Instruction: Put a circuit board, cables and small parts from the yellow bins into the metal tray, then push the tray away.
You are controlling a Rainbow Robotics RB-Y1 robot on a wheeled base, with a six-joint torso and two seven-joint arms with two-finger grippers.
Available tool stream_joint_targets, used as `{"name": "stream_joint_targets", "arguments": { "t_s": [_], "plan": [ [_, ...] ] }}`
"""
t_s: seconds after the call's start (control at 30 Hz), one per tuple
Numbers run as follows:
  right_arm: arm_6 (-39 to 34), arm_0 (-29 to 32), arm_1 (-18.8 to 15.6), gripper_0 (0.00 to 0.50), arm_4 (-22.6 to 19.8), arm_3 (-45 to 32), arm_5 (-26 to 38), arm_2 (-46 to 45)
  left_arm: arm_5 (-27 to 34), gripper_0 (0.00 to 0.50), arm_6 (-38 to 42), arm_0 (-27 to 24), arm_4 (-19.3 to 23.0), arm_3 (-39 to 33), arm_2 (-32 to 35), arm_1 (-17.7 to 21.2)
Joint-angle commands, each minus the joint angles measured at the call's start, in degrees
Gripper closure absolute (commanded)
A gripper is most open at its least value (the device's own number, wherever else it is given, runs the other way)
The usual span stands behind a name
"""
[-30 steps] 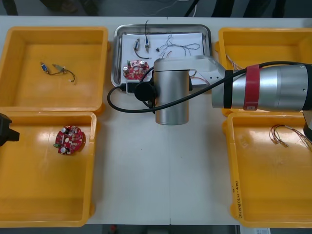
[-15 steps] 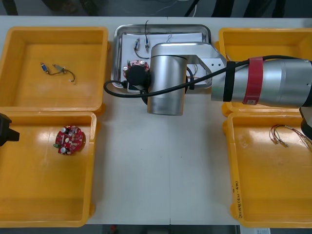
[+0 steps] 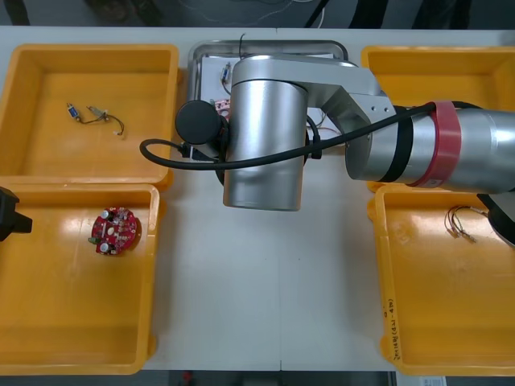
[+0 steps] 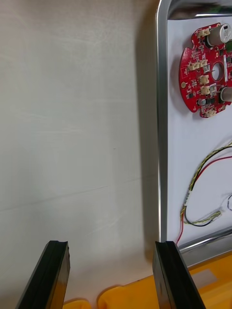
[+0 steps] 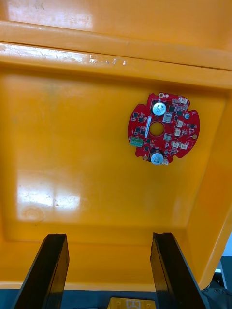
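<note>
Nearest, the left gripper (image 5: 108, 236) hangs unmoved over the near-left yellow bin (image 3: 153, 281). Its fingers are wide apart and hold nothing. A round red circuit board (image 5: 163, 128) lies flat on the bin floor beyond them, where it lay a second ago.

The right arm (image 3: 265, 145) is what has changed. It has swung left and toward the far edge, and now covers most of the metal tray (image 3: 191, 76). The board and cables that showed there a second ago are largely hidden in the front view.

The right gripper (image 4: 112, 246) is spread wide and empty over the bare table (image 4: 72, 120). One of its fingers (image 4: 166, 270) is in line with the tray's near rim; whether it touches cannot be told.

Inside the tray, on the white lining, lie a second circuit board (image 4: 208, 72) and a red and yellow cable (image 4: 193, 186). Farther off, small metal parts (image 3: 72, 111) rest in the far-left bin (image 3: 88, 50).
</note>
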Motion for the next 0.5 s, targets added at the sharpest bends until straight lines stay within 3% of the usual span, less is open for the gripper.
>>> {"name": "stream_joint_targets", "arguments": {
  "t_s": [0.03, 0.27, 0.5],
  "plan": [
    [-3.9, 4.3, 0.2, 0.000, 0.3, -7.1, 5.3, -6.8, 0.4, 0.000, -3.6, 0.9, -0.2, -1.4, 1.5, 2.4],
    [-11.9, 10.5, 0.3, 0.000, 1.6, -16.8, 14.7, -12.0, 0.4, 0.000, -3.6, 0.9, -0.2, -1.4, 1.5, 2.4],
    [-14.1, 16.8, 0.3, 0.000, 1.7, -23.1, 15.4, -19.9, 0.4, 0.000, -3.6, 0.9, -0.2, -1.4, 1.5, 2.4]
  ]
}}
